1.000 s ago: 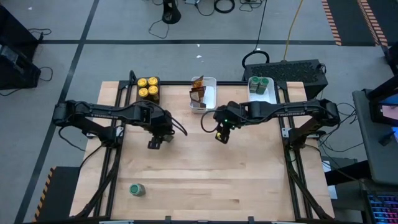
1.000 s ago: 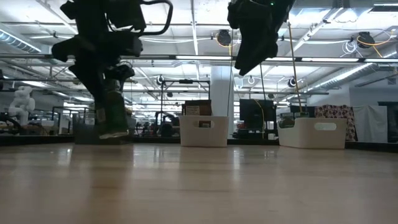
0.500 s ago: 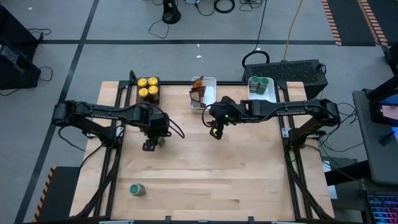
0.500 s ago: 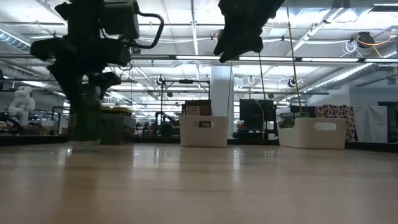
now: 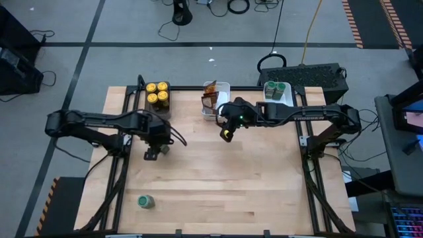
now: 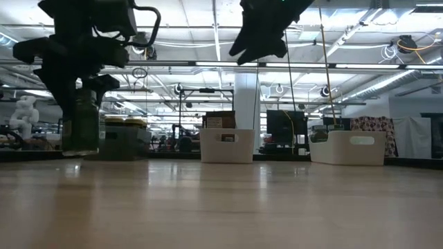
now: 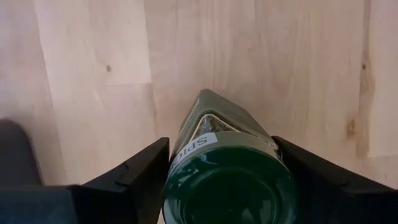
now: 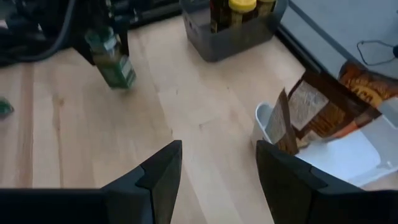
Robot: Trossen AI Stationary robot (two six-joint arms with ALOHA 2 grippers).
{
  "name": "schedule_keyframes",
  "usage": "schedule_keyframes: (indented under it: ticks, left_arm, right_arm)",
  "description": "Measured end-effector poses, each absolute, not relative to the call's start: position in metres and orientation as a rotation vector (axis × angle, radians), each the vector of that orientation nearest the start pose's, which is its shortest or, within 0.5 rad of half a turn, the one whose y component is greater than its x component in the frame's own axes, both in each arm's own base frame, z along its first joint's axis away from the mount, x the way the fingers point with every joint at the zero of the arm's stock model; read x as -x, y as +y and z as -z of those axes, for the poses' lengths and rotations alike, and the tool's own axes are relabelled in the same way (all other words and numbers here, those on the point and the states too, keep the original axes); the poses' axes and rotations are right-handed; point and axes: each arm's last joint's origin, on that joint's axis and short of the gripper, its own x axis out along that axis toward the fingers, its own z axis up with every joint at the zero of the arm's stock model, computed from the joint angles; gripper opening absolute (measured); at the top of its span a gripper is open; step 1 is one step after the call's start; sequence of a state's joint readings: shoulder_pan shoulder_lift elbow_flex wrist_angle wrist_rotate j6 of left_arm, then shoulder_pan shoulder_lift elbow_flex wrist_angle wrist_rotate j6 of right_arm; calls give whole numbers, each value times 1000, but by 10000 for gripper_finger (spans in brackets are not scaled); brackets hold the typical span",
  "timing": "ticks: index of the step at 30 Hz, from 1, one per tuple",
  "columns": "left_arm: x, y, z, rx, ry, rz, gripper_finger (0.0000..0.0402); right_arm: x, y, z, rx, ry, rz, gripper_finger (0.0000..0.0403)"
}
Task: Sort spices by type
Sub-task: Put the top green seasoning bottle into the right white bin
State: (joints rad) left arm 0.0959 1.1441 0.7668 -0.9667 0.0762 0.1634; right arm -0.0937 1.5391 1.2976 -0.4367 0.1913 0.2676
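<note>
My left gripper point(image 5: 156, 151) is shut on a green-lidded spice jar point(image 7: 214, 134) over the left half of the table; the low view shows the jar point(image 6: 81, 128) below the fingers. My right gripper point(image 5: 227, 135) hangs open and empty near the middle white tray point(image 5: 225, 87), which holds brown-orange packets point(image 8: 323, 109). Yellow-lidded jars point(image 5: 157, 94) stand in the dark tray at the far left. Green-lidded jars point(image 5: 277, 88) stand in the far right white tray. Another green-lidded jar point(image 5: 145, 201) lies on the table near its front left. My left gripper pinches the jar's upper end, at the green lid point(image 7: 177, 186), between its two fingers point(image 7: 140, 177). The fingers come from above, pointing down. The jar hangs below them, nearly upright and a little tilted, lifted clear of the table.
The three trays line the table's far edge. Bare wood point(image 5: 231, 185) fills the middle and the near right. Black frame rails point(image 5: 310, 178) run along both sides of the table.
My left gripper has carried the jar toward the table's left edge, still lifted. My right gripper has risen a little, drifted toward the far edge and the middle tray, and tipped up closer to level, staying open.
</note>
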Motion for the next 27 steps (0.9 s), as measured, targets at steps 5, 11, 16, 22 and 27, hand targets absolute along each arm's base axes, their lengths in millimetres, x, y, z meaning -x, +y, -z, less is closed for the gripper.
schedule_keyframes:
  ticks: [5,11,16,22,27]
  left_arm:
    - [-180,16,-213,-24,1320,86,254]
    - [-181,18,-212,-19,1326,75,254]
    - [-181,18,-212,-20,1325,76,254]
    - [-181,18,-212,-24,1321,78,254]
    - [-183,18,-214,-27,1309,81,254]
  right_arm:
    - [-338,-38,-308,-236,616,363,187]
    - [-336,-30,-304,-249,667,349,187]
    - [-334,-25,-302,-245,694,343,187]
    - [-335,-24,-302,-274,688,352,187]
    - [-335,-19,-302,-282,687,340,187]
